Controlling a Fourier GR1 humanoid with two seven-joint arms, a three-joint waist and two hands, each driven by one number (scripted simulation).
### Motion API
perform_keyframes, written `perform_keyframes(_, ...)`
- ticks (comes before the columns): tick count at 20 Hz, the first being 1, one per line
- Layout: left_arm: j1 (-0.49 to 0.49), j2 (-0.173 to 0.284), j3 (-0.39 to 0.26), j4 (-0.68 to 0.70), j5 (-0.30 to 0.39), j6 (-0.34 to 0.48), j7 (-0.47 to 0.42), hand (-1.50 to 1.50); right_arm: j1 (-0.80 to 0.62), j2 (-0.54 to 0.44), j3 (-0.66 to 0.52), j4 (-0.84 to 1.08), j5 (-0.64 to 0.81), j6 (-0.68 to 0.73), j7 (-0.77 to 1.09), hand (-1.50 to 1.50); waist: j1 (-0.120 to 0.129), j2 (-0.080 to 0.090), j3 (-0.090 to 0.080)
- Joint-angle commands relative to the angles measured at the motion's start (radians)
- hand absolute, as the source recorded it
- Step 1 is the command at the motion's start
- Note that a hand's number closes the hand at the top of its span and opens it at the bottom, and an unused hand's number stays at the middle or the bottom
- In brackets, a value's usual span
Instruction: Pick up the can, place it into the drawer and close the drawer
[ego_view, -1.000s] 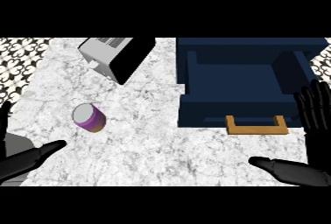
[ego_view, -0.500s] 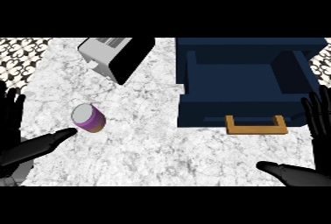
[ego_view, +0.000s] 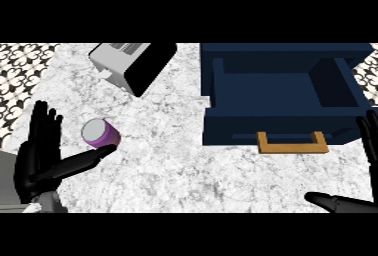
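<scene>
Nearest to me, my right hand (ego_view: 353, 201) is showing only partly at the lower right edge, thumb stretched out and fingers straight up along the border, spread wide and holding nothing. My left hand (ego_view: 44, 157) is standing open at the lower left, fingers straight and pointing away from me, thumb reaching out to the right. The can (ego_view: 99, 133) is standing upright on the marble counter (ego_view: 184, 170) just beyond that thumb, in the gap between thumb and fingers, its grey end facing up. Ahead of my right hand, the navy drawer (ego_view: 284, 102) is sitting open, its wooden handle (ego_view: 292, 142) facing me. Farther off, beyond my left hand, a toaster (ego_view: 133, 65) is resting.
</scene>
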Motion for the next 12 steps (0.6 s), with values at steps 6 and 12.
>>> perform_keyframes(6,0.062,-0.015,-0.059,0.132,-0.014,0.077,-0.122,-1.50,0.004,-0.019,-0.037,-0.108,-0.057,0.017,0.117,-1.50,0.002,-0.001,0.000)
perform_keyframes(12,0.004,-0.016,-0.005,0.360,0.061,0.094,-0.312,-1.50,0.044,0.004,-0.057,-0.080,-0.027,0.036,0.031,-1.50,0.001,0.000,0.000)
